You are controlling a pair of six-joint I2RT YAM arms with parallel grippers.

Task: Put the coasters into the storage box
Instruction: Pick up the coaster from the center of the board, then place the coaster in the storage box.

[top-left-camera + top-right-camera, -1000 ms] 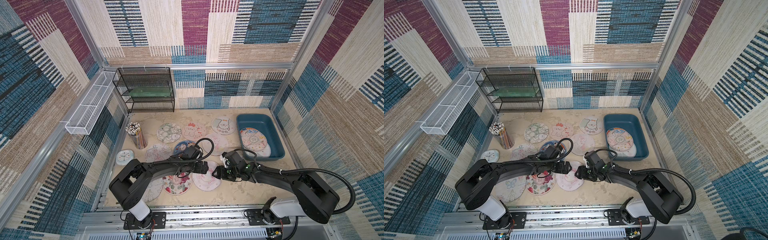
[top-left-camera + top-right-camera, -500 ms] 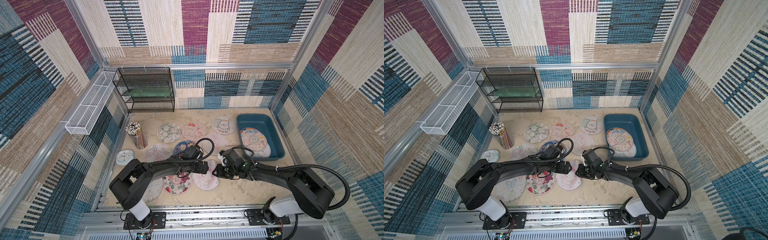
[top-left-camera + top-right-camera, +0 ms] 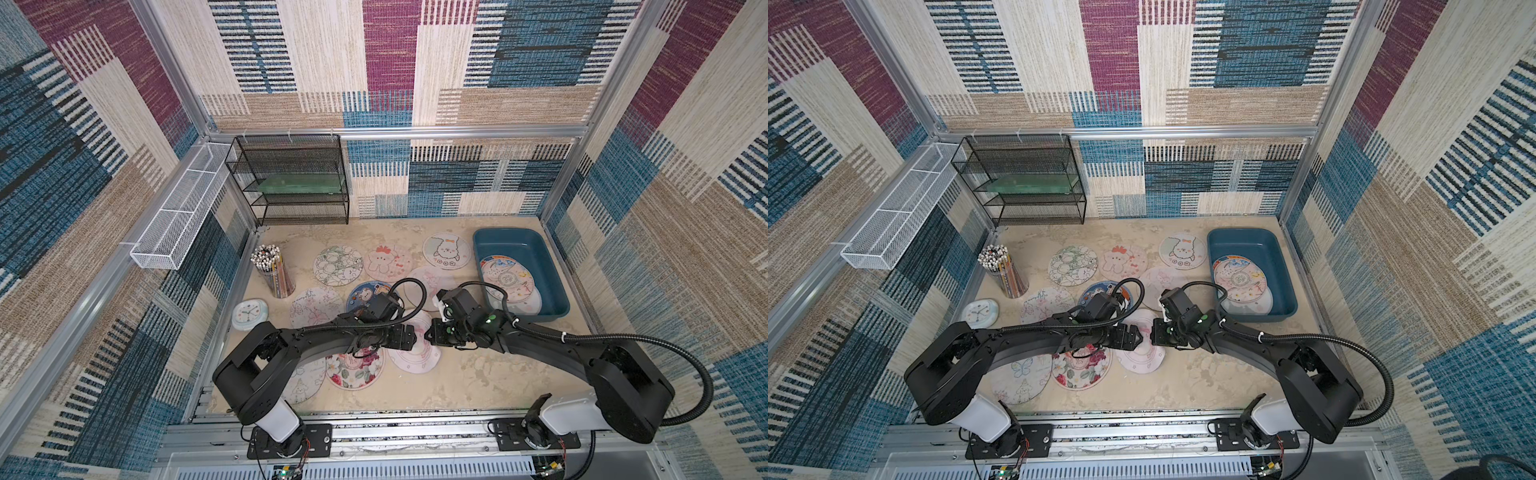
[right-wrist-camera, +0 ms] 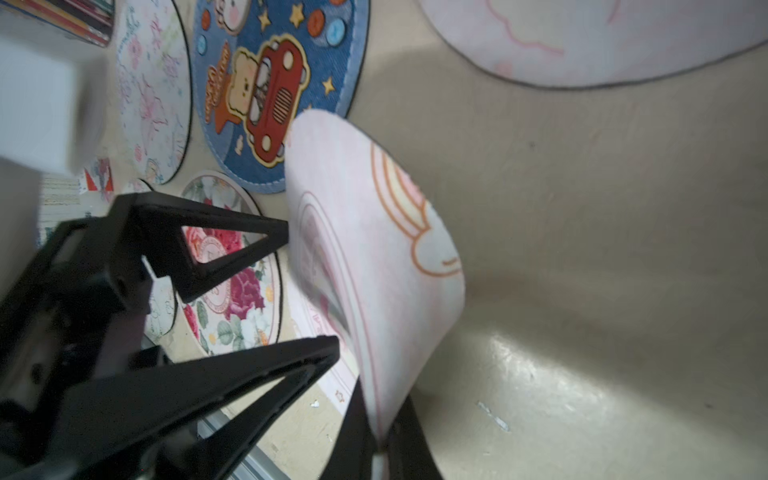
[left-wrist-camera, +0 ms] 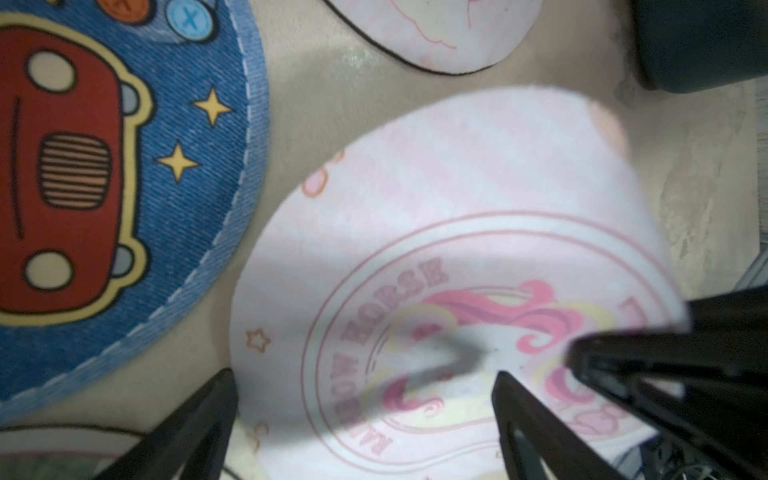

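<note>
While clamping the pink coaster's [image 3: 415, 358] edge in the right claw [image 3: 428, 335], beside the spread left claw [image 3: 409, 337], carry right and farther to the box [image 3: 515, 247].

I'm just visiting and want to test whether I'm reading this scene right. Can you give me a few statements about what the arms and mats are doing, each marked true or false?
1. The right gripper is pinching the edge of the pink horse coaster, curling it up. True.
2. The left gripper is clamped on that same coaster. False: its jaws stand open, gripping nothing.
3. The teal storage box is empty. False: coasters already lie in it.
4. The pale-blue clock lies on the table, outside the box. True.
</note>
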